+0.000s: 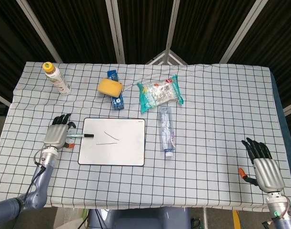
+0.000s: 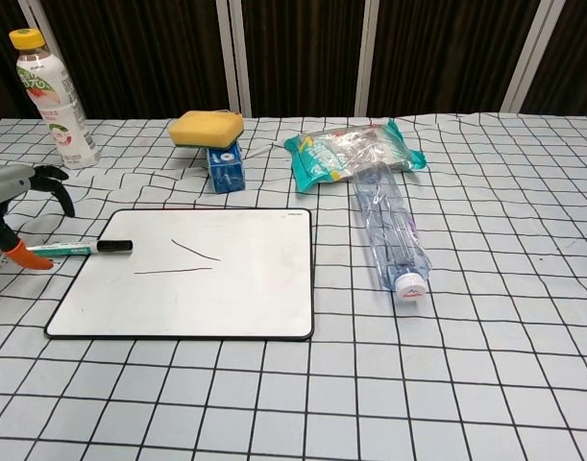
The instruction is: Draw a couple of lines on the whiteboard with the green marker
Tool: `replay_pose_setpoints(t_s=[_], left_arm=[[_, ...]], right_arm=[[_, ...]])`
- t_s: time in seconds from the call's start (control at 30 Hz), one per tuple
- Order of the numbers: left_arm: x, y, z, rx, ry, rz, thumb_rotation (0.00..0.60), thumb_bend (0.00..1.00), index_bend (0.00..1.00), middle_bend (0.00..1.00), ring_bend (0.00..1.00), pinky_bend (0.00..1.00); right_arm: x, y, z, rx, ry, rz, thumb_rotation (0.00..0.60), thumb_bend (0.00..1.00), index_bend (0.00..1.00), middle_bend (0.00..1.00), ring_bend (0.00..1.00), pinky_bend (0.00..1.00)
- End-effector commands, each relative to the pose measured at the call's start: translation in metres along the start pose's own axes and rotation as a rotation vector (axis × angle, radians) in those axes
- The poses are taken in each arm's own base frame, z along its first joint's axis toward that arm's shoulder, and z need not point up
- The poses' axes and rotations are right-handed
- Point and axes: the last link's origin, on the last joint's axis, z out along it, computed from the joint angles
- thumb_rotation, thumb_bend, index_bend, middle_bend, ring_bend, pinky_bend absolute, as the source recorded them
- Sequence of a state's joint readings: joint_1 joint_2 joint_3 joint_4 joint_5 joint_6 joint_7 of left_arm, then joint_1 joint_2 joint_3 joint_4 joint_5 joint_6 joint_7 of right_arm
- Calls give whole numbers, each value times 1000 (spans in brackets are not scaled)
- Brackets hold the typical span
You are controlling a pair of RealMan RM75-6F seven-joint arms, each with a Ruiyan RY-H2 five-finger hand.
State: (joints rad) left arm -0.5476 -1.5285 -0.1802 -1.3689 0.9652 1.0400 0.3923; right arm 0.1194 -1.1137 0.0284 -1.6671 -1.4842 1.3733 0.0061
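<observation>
The whiteboard (image 1: 112, 151) (image 2: 192, 298) lies at the front left of the table with two short dark lines on it. The green marker (image 1: 77, 136) (image 2: 70, 250) lies flat, its black cap over the board's left edge. Just left of the board is my left hand (image 1: 58, 133) (image 2: 7, 197). Its fingers are spread and lifted off the marker, and its orange thumb tip sits at the marker's tail. My right hand (image 1: 263, 164) hangs open over the table's front right corner, holding nothing, and shows in the head view only.
A drink bottle (image 1: 56, 78) (image 2: 51, 96) stands at the back left. A yellow sponge (image 1: 110, 86) (image 2: 207, 127) rests on a small blue box (image 2: 225, 170). A snack bag (image 1: 159, 94) (image 2: 355, 149) and a lying water bottle (image 1: 166, 128) (image 2: 389, 226) are right of the board.
</observation>
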Motion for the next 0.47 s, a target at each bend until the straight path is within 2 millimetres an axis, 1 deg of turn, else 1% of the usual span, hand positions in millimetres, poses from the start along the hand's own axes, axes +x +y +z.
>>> replay_pose_setpoints(t_s=[0.03,0.2,0.33,0.43,0.47], left_arm=[[9,-5,-11,3,42,-60,600,153,112,0,0,0],[25,-13,-42,-9,109,-148,600,152,102,0,0,0],[40,-38,-92,-14,173,-140,600,145,84,0,0,0],[50,-57,-123,-18,234,-91,600,130,44,0,0,0],[51,-63,-130,-20,251,-65,600,122,29,0,0,0]], right_arm=[[0,0,0,0,1,-1,600,351,0,0,0,0],[1,1,0,2,1,-6,600,351,0,0,0,0],[1,1,0,8,7,-19,600,350,0,0,0,0],[0,0,1,13,10,-32,600,351,0,0,0,0],[0,0,1,15,11,-35,600,351,0,0,0,0]])
